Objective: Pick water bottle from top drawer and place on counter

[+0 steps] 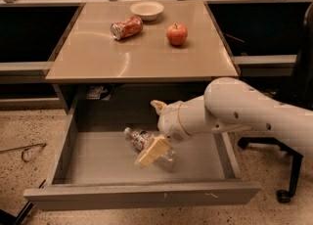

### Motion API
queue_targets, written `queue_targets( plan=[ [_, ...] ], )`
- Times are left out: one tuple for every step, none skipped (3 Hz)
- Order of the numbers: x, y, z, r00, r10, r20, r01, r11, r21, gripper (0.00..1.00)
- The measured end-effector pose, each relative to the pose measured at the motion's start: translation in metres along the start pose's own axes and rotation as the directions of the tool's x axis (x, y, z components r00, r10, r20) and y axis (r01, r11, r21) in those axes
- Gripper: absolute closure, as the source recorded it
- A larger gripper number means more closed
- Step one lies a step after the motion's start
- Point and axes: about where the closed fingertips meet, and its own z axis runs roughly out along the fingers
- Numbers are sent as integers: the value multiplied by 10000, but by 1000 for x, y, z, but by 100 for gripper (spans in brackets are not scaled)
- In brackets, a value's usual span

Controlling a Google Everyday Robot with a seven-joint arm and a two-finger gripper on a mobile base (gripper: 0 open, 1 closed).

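Note:
The water bottle [140, 138] lies on its side in the open top drawer [142, 195], white cap towards the back left. My gripper [152, 151] reaches down into the drawer from the right and sits over the bottle's middle, covering part of it. The clear base of the bottle shows just right of the gripper. The tan counter [142, 60] is above the drawer.
On the counter are a crushed red can [126, 27], a red apple [176, 34] and a white bowl [146, 10]. My white arm [244, 114] crosses the drawer's right side. An office chair base [286, 190] stands at the right. Speckled floor lies around.

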Motion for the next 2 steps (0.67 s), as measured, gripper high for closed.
queue_targets(
  plan=[
    [12, 3, 52, 9984, 381, 425, -375, 9992, -128, 0],
    [27, -4, 79, 9980, 624, 88, -625, 9980, 94, 0]
  ],
)
